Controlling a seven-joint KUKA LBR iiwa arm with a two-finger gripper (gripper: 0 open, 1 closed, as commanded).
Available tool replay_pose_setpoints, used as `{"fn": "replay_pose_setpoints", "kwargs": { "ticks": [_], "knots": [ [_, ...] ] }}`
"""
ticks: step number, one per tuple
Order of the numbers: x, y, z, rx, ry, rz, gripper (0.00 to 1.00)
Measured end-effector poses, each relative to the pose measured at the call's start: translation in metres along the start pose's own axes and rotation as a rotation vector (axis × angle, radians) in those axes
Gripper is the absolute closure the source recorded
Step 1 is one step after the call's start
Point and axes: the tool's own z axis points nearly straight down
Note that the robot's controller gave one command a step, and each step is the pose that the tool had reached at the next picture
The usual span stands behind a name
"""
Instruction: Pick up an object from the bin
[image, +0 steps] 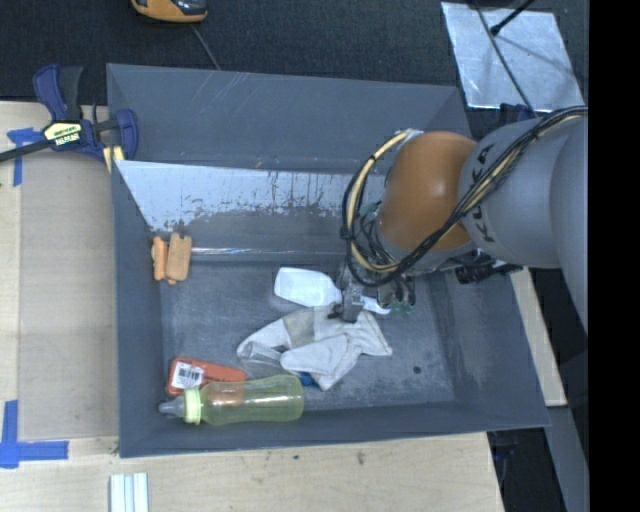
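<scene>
Arm reaches in from right | gripper (346, 306) low at white cloth (335, 352), can't tell if open | orange pack (222, 372) label too small to read

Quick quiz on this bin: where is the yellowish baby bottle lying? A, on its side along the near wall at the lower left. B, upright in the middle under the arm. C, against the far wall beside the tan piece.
A: the baby bottle lies on its side along the near wall of the bin at the view's lower left, next to an orange packet with a barcode label.
</scene>
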Motion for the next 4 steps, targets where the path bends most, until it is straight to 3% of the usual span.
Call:
{"fn": "replay_pose_setpoints", "kwargs": {
  "ticks": [1, 2, 3, 4],
  "knots": [
    [-0.001, -0.004, 0.005, 0.000, 0.002, -0.011, 1.00],
    [-0.003, -0.003, -0.049, 0.000, 0.007, -0.017, 1.00],
    [-0.001, -0.010, -0.078, 0.000, -0.005, -0.041, 1.00],
    [0.000, -0.012, -0.074, 0.000, -0.004, -0.045, 1.00]
  ]
}}
